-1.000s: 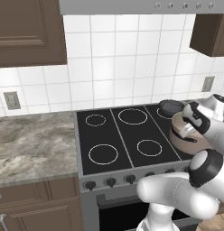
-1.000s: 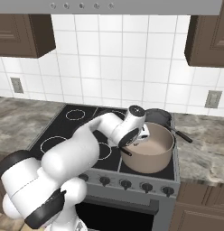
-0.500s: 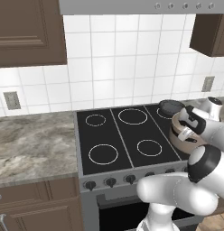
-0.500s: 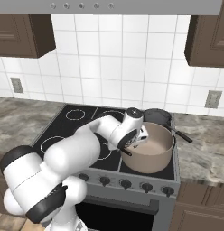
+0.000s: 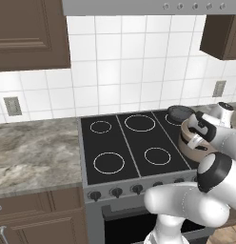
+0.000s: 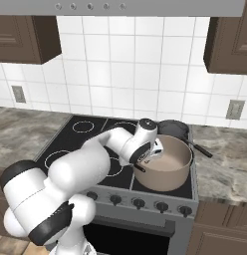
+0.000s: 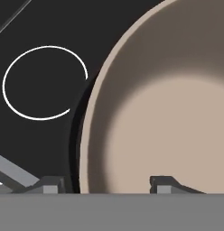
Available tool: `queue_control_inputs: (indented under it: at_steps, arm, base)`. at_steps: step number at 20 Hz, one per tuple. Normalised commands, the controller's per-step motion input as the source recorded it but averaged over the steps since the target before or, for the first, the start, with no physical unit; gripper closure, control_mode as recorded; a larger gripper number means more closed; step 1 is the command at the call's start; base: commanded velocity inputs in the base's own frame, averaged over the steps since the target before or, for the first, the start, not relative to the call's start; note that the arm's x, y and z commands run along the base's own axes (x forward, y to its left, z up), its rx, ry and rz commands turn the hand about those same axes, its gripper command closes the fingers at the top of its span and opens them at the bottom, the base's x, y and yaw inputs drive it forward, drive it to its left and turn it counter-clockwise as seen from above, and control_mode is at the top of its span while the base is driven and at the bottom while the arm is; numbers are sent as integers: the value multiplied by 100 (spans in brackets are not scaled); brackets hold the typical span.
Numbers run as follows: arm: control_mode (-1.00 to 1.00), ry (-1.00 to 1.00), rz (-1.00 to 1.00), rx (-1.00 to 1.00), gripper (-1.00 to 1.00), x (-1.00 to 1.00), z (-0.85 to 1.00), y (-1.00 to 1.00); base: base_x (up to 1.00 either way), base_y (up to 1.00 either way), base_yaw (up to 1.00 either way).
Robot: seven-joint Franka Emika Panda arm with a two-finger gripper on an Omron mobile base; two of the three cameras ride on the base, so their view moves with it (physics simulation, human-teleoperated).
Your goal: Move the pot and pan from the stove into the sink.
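Beige pot (image 6: 169, 163) is seated on the front right burner of the stove (image 5: 124, 147), close to the knob row. The dark pan (image 6: 173, 128) is parked just behind it on the rear right burner, its handle pointing right over the stone counter (image 6: 222, 164).

The gripper (image 7: 104, 185) is positioned over the pot's left rim. In the hand view one fingertip is seen outside the wall, over the black glass, and the other inside, over the beige floor, so the wall is straddled. The jaws are set partway, with a gap visible on both sides of the rim; no contact is seen, nothing is held yet.

Step in hand, as judged: rim grasp on the pot, first of the two items. Next move calls for the jaws to be closed onto the wall, then a straight lift clear of the cooktop before any sideways travel. A one-sided rim pinch on a deep pot is likely to tip, so a firm grip and a slow lift are advised.

The sink is not visible from here; base travel is probably needed.

Obstacles: the pan just behind the pot could be clipped if the pot is swung back. The hood (image 6: 145, 7) and upper cabinets (image 6: 228, 37) limit lift height. Left burners are free.
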Motion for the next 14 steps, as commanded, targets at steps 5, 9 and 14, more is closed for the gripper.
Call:
queue_control_inputs:
  at_steps: [5,9,14]
  arm:
    - [-100,0,0,0,100,0,0,0]
    - [-100,2,0,0,100,0,2,0]
    - [-100,6,0,0,100,0,35,0]
  base:
    - [0,0,0]
    - [0,0,0]
    - [0,0,0]
